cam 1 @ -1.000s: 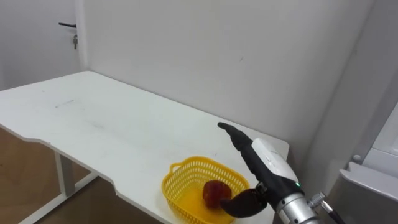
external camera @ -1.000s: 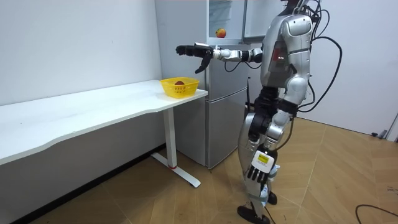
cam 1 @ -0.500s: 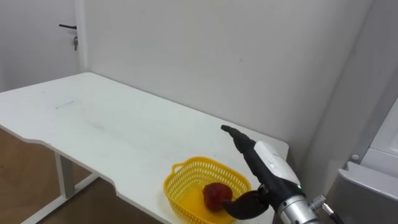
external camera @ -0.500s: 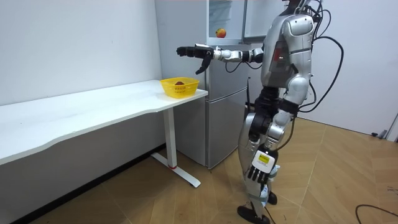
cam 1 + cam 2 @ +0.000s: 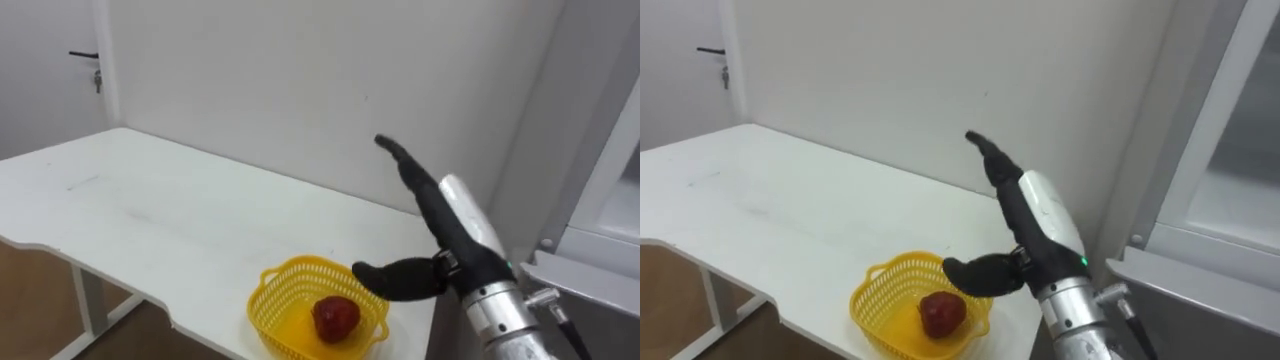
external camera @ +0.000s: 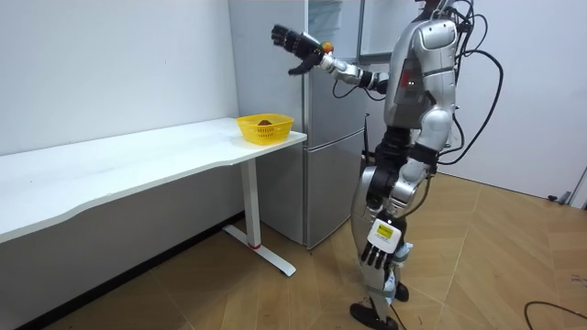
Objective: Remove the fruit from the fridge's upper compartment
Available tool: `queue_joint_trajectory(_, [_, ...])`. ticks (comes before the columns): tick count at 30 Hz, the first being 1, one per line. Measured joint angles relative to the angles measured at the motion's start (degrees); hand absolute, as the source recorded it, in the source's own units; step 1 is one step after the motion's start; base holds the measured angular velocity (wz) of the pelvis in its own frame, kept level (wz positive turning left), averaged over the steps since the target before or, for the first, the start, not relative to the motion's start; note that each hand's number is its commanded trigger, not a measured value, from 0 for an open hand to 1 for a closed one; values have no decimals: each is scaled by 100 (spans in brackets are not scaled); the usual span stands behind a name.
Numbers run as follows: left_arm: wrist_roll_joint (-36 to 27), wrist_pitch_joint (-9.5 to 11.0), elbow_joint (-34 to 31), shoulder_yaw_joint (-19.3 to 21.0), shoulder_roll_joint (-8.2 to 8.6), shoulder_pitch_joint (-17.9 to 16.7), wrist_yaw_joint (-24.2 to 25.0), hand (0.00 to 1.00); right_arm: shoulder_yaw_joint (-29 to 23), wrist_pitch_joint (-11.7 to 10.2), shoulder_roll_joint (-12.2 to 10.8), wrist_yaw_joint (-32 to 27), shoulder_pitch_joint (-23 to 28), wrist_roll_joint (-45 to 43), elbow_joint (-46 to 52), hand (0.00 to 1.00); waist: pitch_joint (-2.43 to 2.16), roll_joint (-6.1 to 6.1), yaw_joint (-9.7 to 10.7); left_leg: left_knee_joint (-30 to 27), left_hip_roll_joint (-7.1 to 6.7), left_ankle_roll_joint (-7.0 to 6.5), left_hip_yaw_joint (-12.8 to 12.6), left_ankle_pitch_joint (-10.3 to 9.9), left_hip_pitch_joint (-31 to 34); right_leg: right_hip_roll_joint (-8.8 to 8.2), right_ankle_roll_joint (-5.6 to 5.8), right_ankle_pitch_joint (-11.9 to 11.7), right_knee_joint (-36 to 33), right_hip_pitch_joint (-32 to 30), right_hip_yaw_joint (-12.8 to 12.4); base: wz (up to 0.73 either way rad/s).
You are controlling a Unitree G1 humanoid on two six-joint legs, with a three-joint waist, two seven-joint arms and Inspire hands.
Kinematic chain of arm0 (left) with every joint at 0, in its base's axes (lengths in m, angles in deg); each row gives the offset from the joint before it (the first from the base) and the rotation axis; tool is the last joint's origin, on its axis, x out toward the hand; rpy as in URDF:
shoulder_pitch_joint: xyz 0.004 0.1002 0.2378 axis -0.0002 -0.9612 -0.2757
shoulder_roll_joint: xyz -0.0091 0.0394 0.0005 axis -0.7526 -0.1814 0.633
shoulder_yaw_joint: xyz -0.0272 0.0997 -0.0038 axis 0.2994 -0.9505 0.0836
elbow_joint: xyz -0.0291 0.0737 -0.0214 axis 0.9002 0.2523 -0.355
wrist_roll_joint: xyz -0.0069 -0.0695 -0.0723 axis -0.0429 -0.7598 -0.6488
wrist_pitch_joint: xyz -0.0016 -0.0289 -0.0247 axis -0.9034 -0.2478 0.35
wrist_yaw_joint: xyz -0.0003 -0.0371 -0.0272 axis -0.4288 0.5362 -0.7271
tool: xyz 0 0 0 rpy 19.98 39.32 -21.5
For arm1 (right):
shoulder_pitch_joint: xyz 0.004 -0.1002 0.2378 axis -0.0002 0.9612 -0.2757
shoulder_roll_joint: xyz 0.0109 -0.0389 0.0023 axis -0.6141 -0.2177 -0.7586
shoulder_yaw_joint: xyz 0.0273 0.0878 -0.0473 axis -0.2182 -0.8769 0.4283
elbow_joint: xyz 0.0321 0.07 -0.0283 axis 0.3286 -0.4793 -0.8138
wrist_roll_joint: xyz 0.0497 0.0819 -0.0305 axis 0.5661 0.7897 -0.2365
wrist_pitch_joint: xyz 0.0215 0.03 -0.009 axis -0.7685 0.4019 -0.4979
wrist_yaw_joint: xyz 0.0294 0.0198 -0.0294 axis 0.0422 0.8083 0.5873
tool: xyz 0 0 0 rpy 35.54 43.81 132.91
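Risen from just above the yellow basket (image 5: 290, 275) and its red apple (image 5: 335, 317), the right robot hand (image 5: 450, 235) now stands high, fingers straight, thumb spread, holding nothing. In the room view's upper middle the orange fruit (image 6: 325, 45) on the upper fridge (image 6: 341, 23) shelf sits just right of that hand, whose fingers point left over the worktop (image 5: 150, 210), so I reckon it must swing back right; the left robot hand (image 6: 381, 249) hangs low, much farther off.

The basket (image 5: 290, 268) is yellow plastic mesh; the apple (image 5: 335, 316) looks glossy; the table (image 5: 150, 210) is smooth, matt white; the floor (image 6: 477, 257) is wood planking.
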State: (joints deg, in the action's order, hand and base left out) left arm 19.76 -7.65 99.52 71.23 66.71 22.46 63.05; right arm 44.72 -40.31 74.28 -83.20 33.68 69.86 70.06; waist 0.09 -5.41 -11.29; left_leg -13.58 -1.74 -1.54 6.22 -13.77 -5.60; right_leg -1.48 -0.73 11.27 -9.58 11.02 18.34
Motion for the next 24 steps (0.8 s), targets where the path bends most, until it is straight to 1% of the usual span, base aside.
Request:
queue_joint_trajectory(1, [10,22,8,-4,8,3,-28,0,-48,-74,0,-52,1,-4,74,0,3,7,39,2,2,0,-13,0,-3,2,0,0,0,-5,-15,-7])
queue_joint_trajectory(3, [8,53,7,-4,34,4,-56,0,-142,-126,1,-121,26,-8,202,0,16,27,69,6,6,0,-57,0,-4,2,1,1,1,-20,-69,-13])
queue_joint_trajectory(6, [0,79,50,-3,60,37,-68,0,-216,-150,0,-328,45,-67,450,0,13,56,186,8,14,0,-136,0,-5,3,1,1,0,-49,-111,-13])
queue_joint_trajectory(8, [1,83,54,-2,68,36,-89,0,-362,-244,2,-445,45,-123,634,0,9,55,256,11,14,0,-153,0,-1,5,1,1,-6,-67,-132,-7])
queue_joint_trajectory(9, [3,95,55,-2,73,52,-103,0,-487,-334,20,-556,45,-186,713,0,-4,54,320,8,14,-1,-154,1,-1,5,1,1,-15,-70,-148,-4])
queue_joint_trajectory(11, [3,134,107,0,75,62,-161,0,-770,-461,98,-782,45,-290,823,0,-23,53,354,6,15,-1,-195,1,-25,14,1,1,-16,-66,-238,-9])
queue_joint_trajectory(13, [3,198,126,13,75,89,-175,0,-1000,-546,100,-946,45,-354,906,0,-23,57,387,11,23,-1,-243,1,-38,16,1,0,-15,-73,-257,-12])
queue_joint_trajectory(14, [0,255,193,12,75,101,-182,0,-1139,-621,115,-1074,45,-361,943,0,-21,65,446,22,21,-2,-248,1,-58,14,1,0,-16,-57,-261,-8])
queue_joint_trajectory(15, [-8,295,250,12,76,114,-186,0,-1196,-638,118,-1137,45,-379,973,0,-20,72,477,33,21,-2,-260,0,-80,13,1,0,-17,-46,-274,-10])
queue_joint_trajectory(17, [-41,333,395,11,96,136,-187,0,-1388,-714,158,-1374,45,-405,1136,0,-19,114,526,106,49,-3,-377,0,-192,29,1,0,-20,-7,-402,-24])
queue_joint_trajectory(19, [-46,334,472,9,96,143,-185,0,-1523,-792,174,-1533,45,-394,1239,0,-21,120,567,129,82,-1,-459,-2,-219,47,0,0,-20,-10,-442,-20])
queue_joint_trajectory(20, [-48,335,510,-5,100,158,-185,0,-1563,-823,199,-1636,45,-368,1298,0,-20,122,644,141,94,0,-485,-1,-235,53,-1,-1,-21,-14,-460,-13])
queue_joint_trajectory(21, [-49,335,531,-13,106,161,-184,0,-1583,-856,208,-1673,45,-362,1303,0,-18,130,658,160,100,1,-518,-1,-263,58,-1,-1,-25,-11,-486,-23])
queue_joint_trajectory(22, [-50,335,570,-13,125,157,-186,0,-1603,-893,225,-1745,46,-357,1307,0,-20,156,667,206,117,3,-591,0,-324,74,-1,-1,-26,-6,-563,-25])
queue_joint_trajectory(23, [-50,339,586,-13,131,160,-186,0,-1634,-904,228,-1771,46,-366,1309,0,-16,162,698,214,118,3,-603,0,-337,76,-2,-1,-26,-3,-573,-19])
queue_joint_trajectory(24, [-50,360,634,-13,133,172,-192,0,-1723,-940,236,-1802,45,-371,1311,0,-15,164,775,235,116,5,-604,3,-348,74,-2,-1,-29,-2,-576,-7])
